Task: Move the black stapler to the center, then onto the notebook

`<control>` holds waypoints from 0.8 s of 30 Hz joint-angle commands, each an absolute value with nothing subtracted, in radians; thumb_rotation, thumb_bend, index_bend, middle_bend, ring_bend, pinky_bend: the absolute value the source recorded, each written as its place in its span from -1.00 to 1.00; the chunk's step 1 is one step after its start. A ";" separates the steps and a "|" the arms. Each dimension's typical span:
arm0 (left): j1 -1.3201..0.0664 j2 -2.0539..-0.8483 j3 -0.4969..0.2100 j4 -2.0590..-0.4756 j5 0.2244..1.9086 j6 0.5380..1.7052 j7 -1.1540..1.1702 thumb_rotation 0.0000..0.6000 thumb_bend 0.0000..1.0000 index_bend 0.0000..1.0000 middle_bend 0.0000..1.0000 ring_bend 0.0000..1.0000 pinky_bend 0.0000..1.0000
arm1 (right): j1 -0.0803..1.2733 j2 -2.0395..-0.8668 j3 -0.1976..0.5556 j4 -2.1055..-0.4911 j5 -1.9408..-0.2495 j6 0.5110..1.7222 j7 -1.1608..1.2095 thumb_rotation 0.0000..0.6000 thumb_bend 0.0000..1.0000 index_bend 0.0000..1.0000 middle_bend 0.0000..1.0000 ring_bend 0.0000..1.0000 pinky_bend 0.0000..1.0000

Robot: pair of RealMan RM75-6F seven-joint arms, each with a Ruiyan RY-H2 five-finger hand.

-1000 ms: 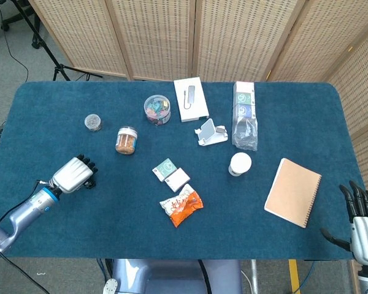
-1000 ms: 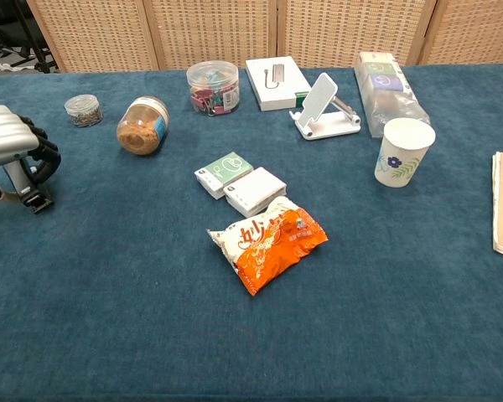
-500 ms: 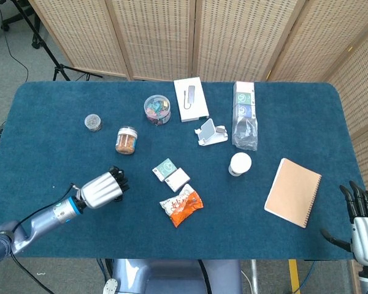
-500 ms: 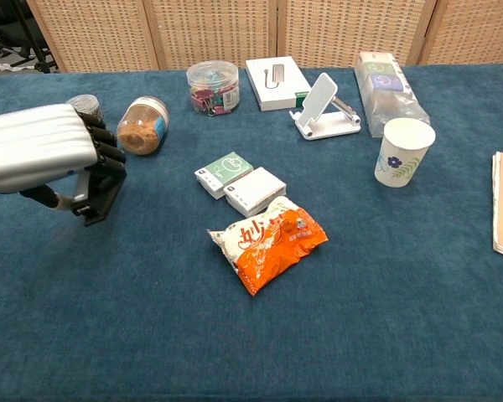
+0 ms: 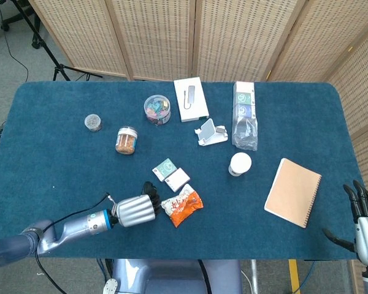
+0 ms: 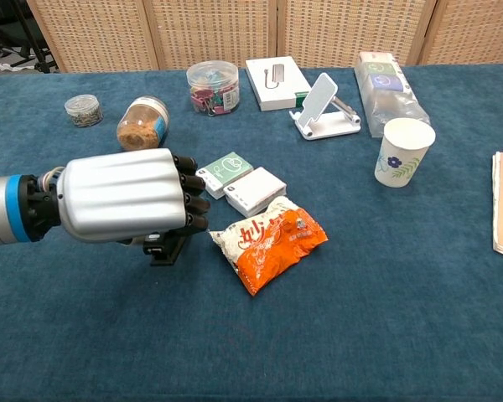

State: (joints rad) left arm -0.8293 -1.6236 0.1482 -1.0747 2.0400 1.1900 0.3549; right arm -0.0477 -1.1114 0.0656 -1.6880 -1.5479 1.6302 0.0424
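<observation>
Near the front middle of the desk [image 5: 49, 141], your left robot hand [image 5: 137, 210] has its fingers curled around the black stapler [image 6: 166, 246], which shows only as a dark piece under the palm in the chest view and at the fingertips in the head view. Whether the stapler touches the blue cloth you cannot tell. Just to the right of that robot hand lies an orange snack packet [image 6: 270, 241], close to the fingertips but apart from them. Behind the packet sit two small white boxes [image 6: 239, 183] side by side.

Your right robot hand [image 5: 363, 217] is at the desk's front right corner, off the cloth, fingers spread and holding nothing. The notebook [image 5: 293, 192], tan with a spiral edge, lies flat on the right side of the desk, well apart from the stapler. A paper cup [image 6: 403, 151] stands between the packet and the notebook. Along the back are a brown-filled jar [image 6: 142, 125], a tub of coloured clips [image 6: 212, 87], a white phone stand [image 6: 323, 106] and a flat white box [image 5: 191, 98].
</observation>
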 commanded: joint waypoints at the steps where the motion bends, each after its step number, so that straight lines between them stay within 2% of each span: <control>1: -0.826 -1.642 0.143 -1.070 2.037 1.198 0.366 1.00 -0.56 0.49 0.13 -0.09 -0.11 | -0.049 -1.109 0.066 -1.689 -1.548 1.633 0.045 1.00 -0.75 -0.95 -1.00 -1.00 -1.00; 3: -0.816 -1.652 0.139 -1.066 2.022 1.200 0.373 1.00 -0.76 0.35 -0.06 -0.16 -0.12 | -0.050 -1.108 0.066 -1.689 -1.548 1.633 0.047 1.00 -0.76 -0.95 -1.00 -1.00 -1.00; 5: -0.806 -1.650 0.134 -1.080 2.002 1.190 0.383 1.00 -0.96 -0.06 -0.51 -0.45 -0.23 | -0.050 -1.109 0.065 -1.689 -1.549 1.633 0.046 1.00 -0.75 -0.95 -1.00 -1.00 -1.00; 7: -0.800 -1.643 0.129 -1.102 1.988 1.191 0.389 1.00 -1.00 -0.36 -0.83 -0.69 -0.41 | -0.049 -1.110 0.064 -1.688 -1.550 1.631 0.044 1.00 -0.75 -0.95 -1.00 -1.00 -1.00; 9: -0.793 -1.632 0.125 -1.125 1.974 1.195 0.379 1.00 -1.00 -0.59 -0.99 -0.86 -0.57 | -0.048 -1.111 0.062 -1.688 -1.552 1.629 0.041 1.00 -0.75 -0.95 -1.00 -1.00 -1.00; 11: -0.787 -1.615 0.122 -1.149 1.964 1.209 0.364 1.00 -1.00 -0.72 -1.00 -0.93 -0.62 | -0.048 -1.113 0.061 -1.688 -1.553 1.628 0.037 1.00 -0.74 -0.95 -1.00 -1.00 -1.00; 14: -0.775 -1.593 0.118 -1.177 1.953 1.241 0.328 1.00 -1.00 -0.80 -1.00 -0.95 -0.63 | -0.048 -1.115 0.060 -1.687 -1.554 1.628 0.033 1.00 -0.75 -0.95 -1.00 -1.00 -1.00; 20: -0.721 -1.523 0.108 -1.249 1.905 1.334 0.226 1.00 -1.00 -0.83 -1.00 -0.97 -0.64 | -0.047 -1.118 0.056 -1.685 -1.558 1.622 0.024 1.00 -0.75 -0.95 -1.00 -1.00 -1.00; 24: -0.645 -1.445 0.106 -1.318 1.819 1.393 0.137 1.00 -1.00 -0.83 -1.00 -1.00 -0.75 | -0.042 -1.123 0.048 -1.679 -1.564 1.609 0.007 1.00 -0.74 -0.95 -1.00 -1.00 -1.00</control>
State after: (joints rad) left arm -0.6938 -1.4910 0.1095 -1.2755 1.8731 1.3540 0.1918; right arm -0.0442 -1.1210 0.0510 -1.6824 -1.5614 1.6143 0.0133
